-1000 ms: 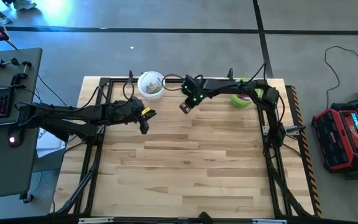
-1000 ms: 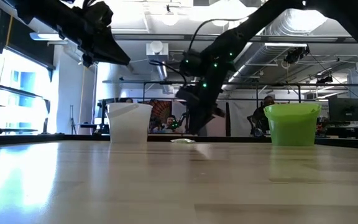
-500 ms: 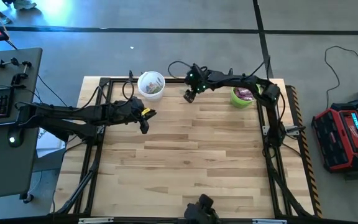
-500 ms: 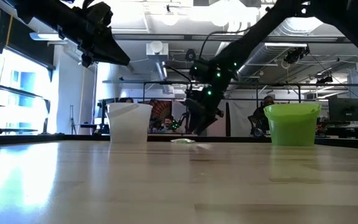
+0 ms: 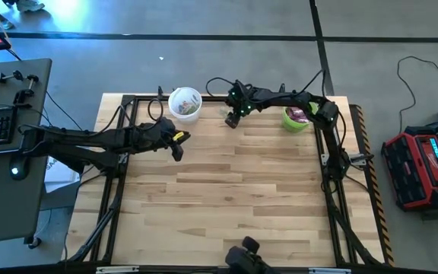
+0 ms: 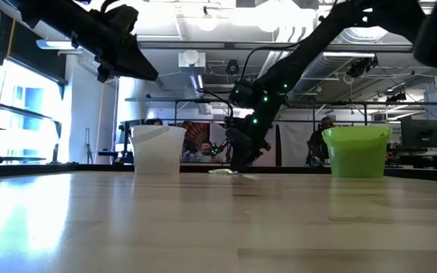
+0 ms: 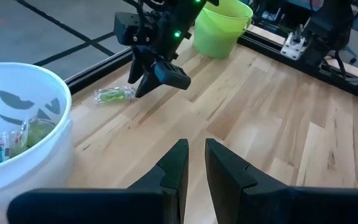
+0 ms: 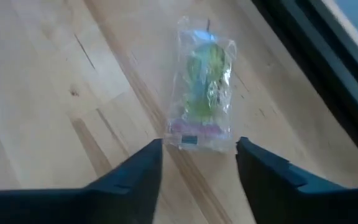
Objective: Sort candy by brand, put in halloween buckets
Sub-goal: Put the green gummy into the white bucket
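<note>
A clear-wrapped green candy [image 8: 202,87] lies flat on the table near its far edge, between the two buckets; it also shows in the left wrist view [image 7: 114,94] and the low view [image 6: 222,172]. My right gripper [image 8: 199,162] is open, low over the table, with a fingertip on either side of the candy's near end. The white bucket [image 5: 185,103] holds clear-wrapped pieces. The lime green bucket [image 5: 297,117] holds magenta packets. My left gripper [image 5: 175,148] hangs above the table near the white bucket, its fingers [image 7: 192,162] nearly together and empty.
Black frame rails [image 5: 211,97] run along the table's far edge just behind the candy and the buckets. A dark object [image 5: 243,255] shows at the table's near edge. The wide wooden top [image 5: 226,198] lies between the arms and the near edge.
My right gripper has gone toward the table's far edge and then down to the green candy, ending with its open fingers around the candy's near end. The candy has stayed where it was.
</note>
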Controlling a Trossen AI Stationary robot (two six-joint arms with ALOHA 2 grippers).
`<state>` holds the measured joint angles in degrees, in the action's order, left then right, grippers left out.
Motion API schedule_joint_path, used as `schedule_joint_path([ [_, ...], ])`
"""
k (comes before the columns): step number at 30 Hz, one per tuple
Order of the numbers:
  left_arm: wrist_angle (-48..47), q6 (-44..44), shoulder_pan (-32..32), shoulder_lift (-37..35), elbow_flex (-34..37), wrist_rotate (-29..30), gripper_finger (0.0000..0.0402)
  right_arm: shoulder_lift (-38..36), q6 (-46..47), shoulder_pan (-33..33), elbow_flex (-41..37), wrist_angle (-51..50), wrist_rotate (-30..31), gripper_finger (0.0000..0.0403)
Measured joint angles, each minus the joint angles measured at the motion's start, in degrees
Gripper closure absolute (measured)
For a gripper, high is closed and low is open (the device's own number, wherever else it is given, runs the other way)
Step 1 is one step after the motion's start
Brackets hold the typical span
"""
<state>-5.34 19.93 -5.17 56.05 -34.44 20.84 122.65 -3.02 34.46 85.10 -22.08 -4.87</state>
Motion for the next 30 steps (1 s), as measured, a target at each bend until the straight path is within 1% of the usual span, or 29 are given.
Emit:
schedule_joint_path([
  [1, 0.0, 0.7, 0.0, 0.0, 0.0, 0.0, 0.0355, 0.0, -0.4, 0.0, 0.0, 0.4, -0.2, 0.0228],
  [4, 0.0, 2.4, 0.0, 0.0, 0.0, 0.0, 0.0355, 0.0, -1.4, 0.3, 0.0, 1.5, -3.8, 0.0285],
  [10, 0.0, 6.1, 0.0, 0.0, 0.0, 0.0, 0.0355, 0.0, -1.0, 0.3, 0.0, 1.0, -7.0, 0.0375],
  [12, 0.0, 6.8, 0.0, 0.0, 0.0, 0.0, 0.0355, 0.0, -1.4, 0.3, 0.0, 0.7, -7.7, 0.0395],
  [13, 0.0, 6.9, 0.0, 0.0, 0.0, 0.0, 0.0355, 0.0, -1.7, 0.3, 0.0, 0.6, -7.9, 0.0396],
  [15, 0.0, 6.9, 0.0, 0.0, 0.0, 0.0, 0.0355, 0.0, -1.8, 0.3, 0.0, -0.2, -8.7, 0.0392],
  [18, 0.0, 6.9, -0.2, 0.0, 0.0, -0.7, 0.0355, -0.1, -0.2, 0.0, 0.0, -0.5, -5.5, 0.0387],
  [20, 0.0, 6.9, -0.7, 0.0, 0.0, -2.4, 0.0355, -0.2, 0.0, -0.1, 0.0, -0.1, -4.2, 0.0371],
  [24, 0.0, 6.9, -1.4, 0.0, 0.0, -6.9, 0.0355, -0.2, 0.0, -0.1, 0.0, 1.0, -2.7, 0.0309],
  [27, -0.1, 6.9, -1.6, 0.0, 0.0, -9.0, 0.0355, -0.2, 0.0, -0.1, 0.0, 1.3, -2.6, 0.0254],
  [30, -1.0, 6.9, -1.6, 0.0, 0.0, -10.6, 0.0355, -0.1, 0.0, 0.0, 0.0, 1.8, -2.2, 0.0211],
])
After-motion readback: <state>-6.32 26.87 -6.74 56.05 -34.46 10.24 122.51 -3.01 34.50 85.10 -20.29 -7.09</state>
